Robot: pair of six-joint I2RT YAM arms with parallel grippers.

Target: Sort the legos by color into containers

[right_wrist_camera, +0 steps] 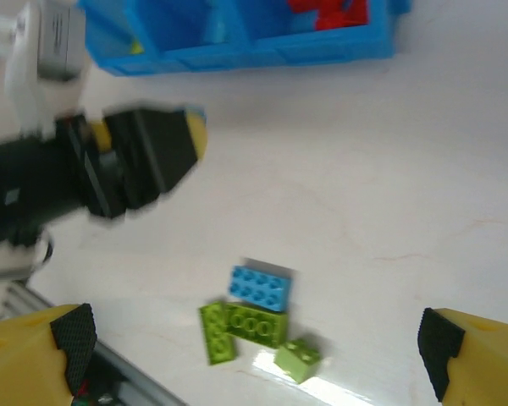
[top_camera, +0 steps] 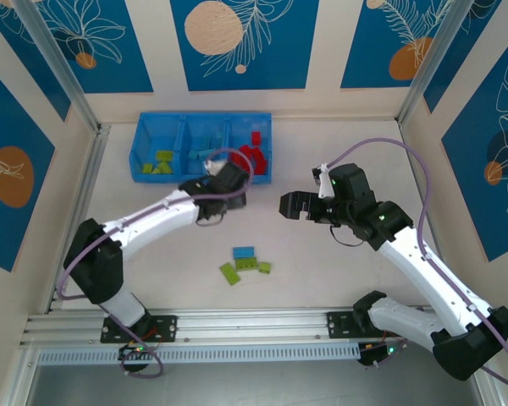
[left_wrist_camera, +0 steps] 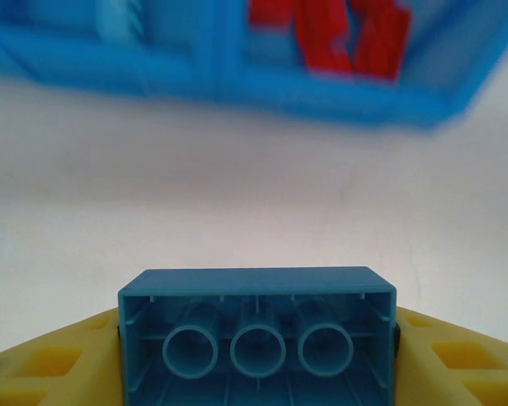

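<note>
Left wrist: blue brick [left_wrist_camera: 258,292], likely light and hard, is pinched by its sides in left pincer [left_wrist_camera: 258,342]; right pincer [right_wrist_camera: 254,342] is open.

We see a light blue brick [left_wrist_camera: 256,338] of smooth moulded plastic with a satin look. The bin [top_camera: 157,177] is bright blue plastic, slightly glossy. The white desk [top_camera: 313,271] is smooth and throws a glare beside the glossy lime green bricks [right_wrist_camera: 254,326]. The right hand [right_wrist_camera: 254,342] has matt yellow plastic fingers [right_wrist_camera: 17,359] with black, rubbery-looking pads [right_wrist_camera: 74,337]. The rail [top_camera: 237,320] looks like metal.
</note>
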